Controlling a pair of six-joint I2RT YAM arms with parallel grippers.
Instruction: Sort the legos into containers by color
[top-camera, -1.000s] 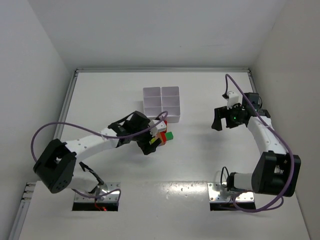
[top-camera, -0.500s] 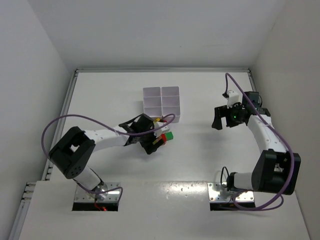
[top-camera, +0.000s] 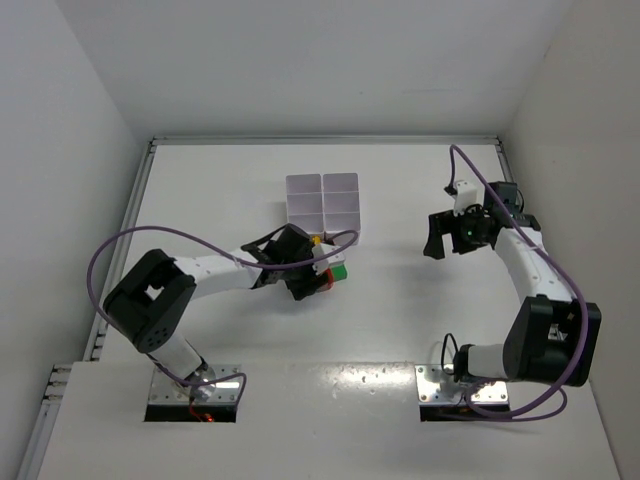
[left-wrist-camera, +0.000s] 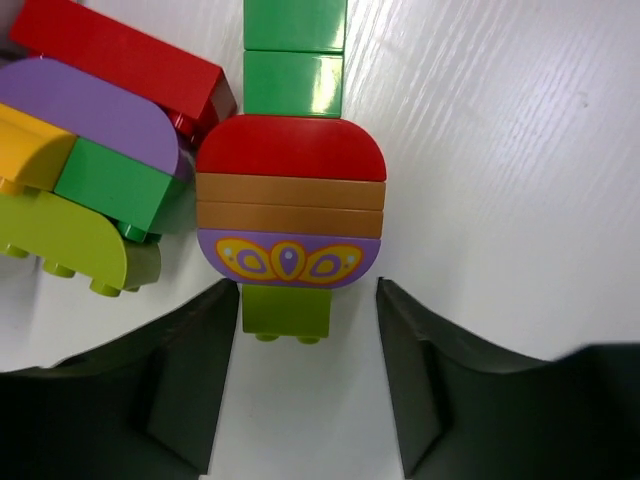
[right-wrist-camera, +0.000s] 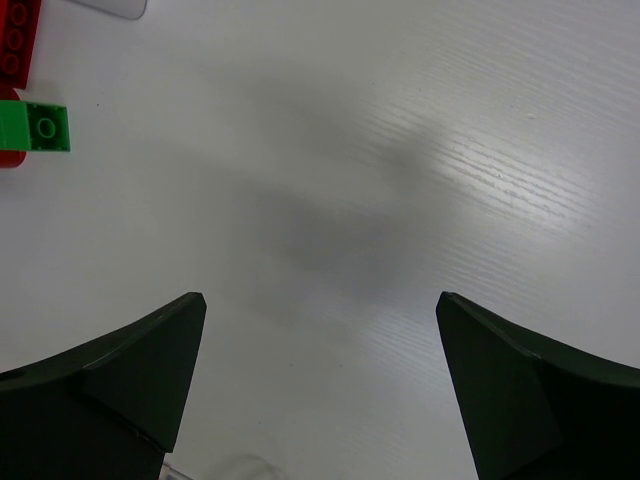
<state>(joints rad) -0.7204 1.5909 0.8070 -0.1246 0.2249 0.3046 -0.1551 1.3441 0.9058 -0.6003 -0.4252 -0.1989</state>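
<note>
The legos lie in a tight pile just in front of the white six-compartment tray. In the left wrist view a stack shows a red rounded brick, an orange brick, a purple patterned piece and a lime brick. Beside it lie red, purple, yellow and green bricks. My left gripper is open, and its fingertips flank the lime brick's end without gripping it. My right gripper is open and empty, far right of the pile.
The right wrist view shows bare white table, with a green brick, a red brick and the tray's corner at its top left. White walls enclose the table on three sides. Purple cables loop over both arms.
My left arm has dropped lower and stretched out, bringing its open gripper down against the left side of the pile. The right arm has barely moved.
</note>
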